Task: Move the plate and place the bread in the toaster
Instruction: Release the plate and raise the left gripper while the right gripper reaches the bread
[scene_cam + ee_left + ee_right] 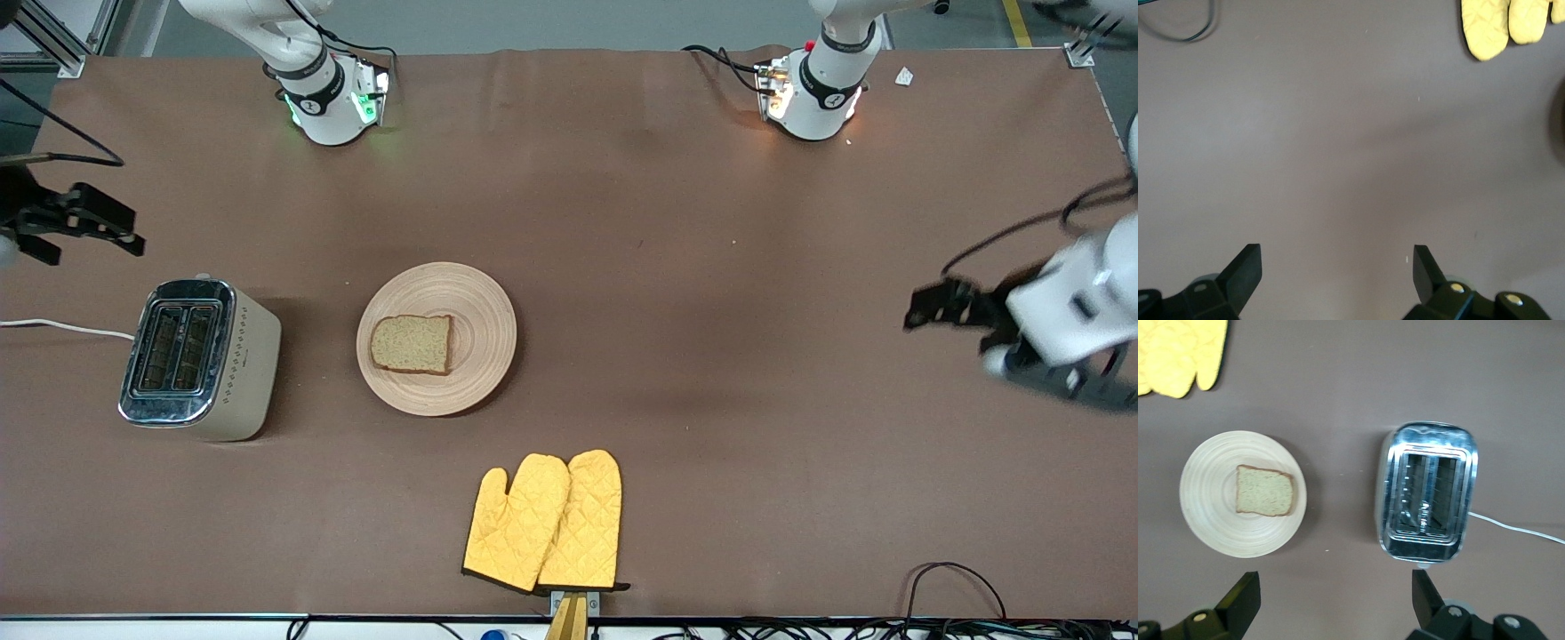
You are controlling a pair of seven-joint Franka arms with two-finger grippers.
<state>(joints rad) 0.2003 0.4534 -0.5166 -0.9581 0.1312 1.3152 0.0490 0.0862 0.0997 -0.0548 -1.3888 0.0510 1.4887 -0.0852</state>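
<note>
Resting flat on the round tan wooden plate (436, 339) beside the cream chrome-topped toaster (200, 359), the brown speckled bread slice (412, 343) looks light, soft, crumbly: pinch opposite crusts gently; left gripper (1337, 267) and right gripper (1335, 595) fingers spread, empty

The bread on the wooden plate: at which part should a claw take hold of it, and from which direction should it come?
The bread lies flat on the plate, so probably come straight down from above and pinch two opposite crust edges. The shallow plate rim leaves little room for a sideways approach. The toaster stands toward the right arm's end, so the open right claw seems better placed.
</note>
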